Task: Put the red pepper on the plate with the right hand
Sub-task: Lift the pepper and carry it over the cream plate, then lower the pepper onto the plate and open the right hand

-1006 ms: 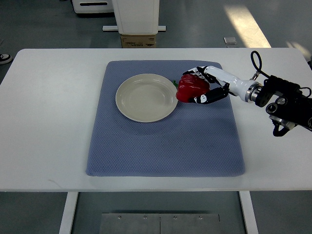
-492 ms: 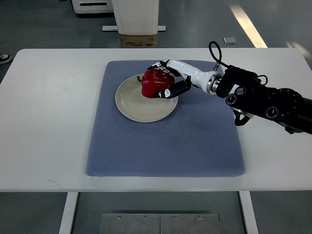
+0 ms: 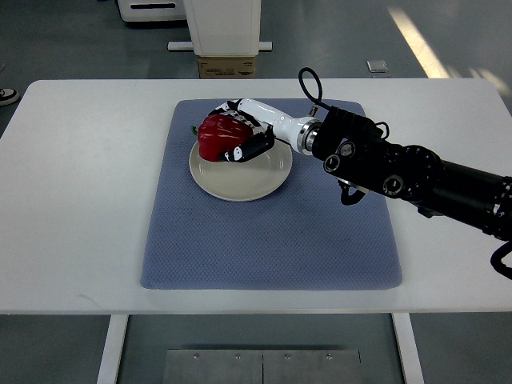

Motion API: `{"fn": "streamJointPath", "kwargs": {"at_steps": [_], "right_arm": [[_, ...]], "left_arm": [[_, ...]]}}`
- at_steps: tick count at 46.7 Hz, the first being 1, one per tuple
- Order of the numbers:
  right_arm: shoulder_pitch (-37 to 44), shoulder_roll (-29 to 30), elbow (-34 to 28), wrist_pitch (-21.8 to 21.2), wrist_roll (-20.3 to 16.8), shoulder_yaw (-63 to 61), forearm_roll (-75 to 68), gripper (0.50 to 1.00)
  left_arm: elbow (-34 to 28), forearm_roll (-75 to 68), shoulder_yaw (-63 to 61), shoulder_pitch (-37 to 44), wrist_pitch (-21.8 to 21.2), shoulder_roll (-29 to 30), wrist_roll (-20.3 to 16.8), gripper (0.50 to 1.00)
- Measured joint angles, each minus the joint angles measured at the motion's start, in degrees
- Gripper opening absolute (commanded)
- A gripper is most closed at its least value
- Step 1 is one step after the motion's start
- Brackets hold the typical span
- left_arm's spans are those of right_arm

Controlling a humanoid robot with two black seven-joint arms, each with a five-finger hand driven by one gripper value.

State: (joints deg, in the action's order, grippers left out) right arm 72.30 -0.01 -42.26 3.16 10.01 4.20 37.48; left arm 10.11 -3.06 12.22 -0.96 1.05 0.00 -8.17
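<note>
On the blue mat (image 3: 264, 232), the right hand (image 3: 240, 138), still grasping the red pepper (image 3: 218, 136), has moved left over the plate (image 3: 248, 176); release should follow.

single cam only, top view; mounted on the robot's own side, pitched steeply down over the white table (image 3: 88, 200); robot-side table edge sits low in frame, far edge near the top, with floor and a white cabinet base (image 3: 222, 28) beyond it; far enough back that the table's full width nearly fits, corners cut off at left and right; blue mat (image 3: 264, 240) roughly centred; right arm (image 3: 400, 172) enters from the picture's right edge and reaches toward centre; table legs and floor visible along the bottom; no second view, so no overlap to report
</note>
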Motion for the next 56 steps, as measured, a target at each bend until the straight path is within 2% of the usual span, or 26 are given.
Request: {"fn": "streamJointPath", "kwargs": {"at_steps": [45, 46, 51, 56], "right_arm": [[-4.8, 0.0, 1.4, 0.0, 0.6, 0.1, -0.2, 0.5], [-5.0, 0.0, 1.3, 0.0, 0.6, 0.1, -0.2, 0.508], [-5.2, 0.0, 1.4, 0.0, 0.6, 0.1, -0.2, 0.685], [-5.6, 0.0, 1.3, 0.0, 0.6, 0.0, -0.3, 0.803]], "left_arm": [[0.0, 0.0, 0.0, 0.0, 0.0, 0.0, 0.0, 1.0], [0.0, 0.0, 0.0, 0.0, 0.0, 0.0, 0.0, 1.0], [0.0, 0.0, 0.0, 0.0, 0.0, 0.0, 0.0, 1.0], [0.0, 0.0, 0.0, 0.0, 0.0, 0.0, 0.0, 1.0]]}}
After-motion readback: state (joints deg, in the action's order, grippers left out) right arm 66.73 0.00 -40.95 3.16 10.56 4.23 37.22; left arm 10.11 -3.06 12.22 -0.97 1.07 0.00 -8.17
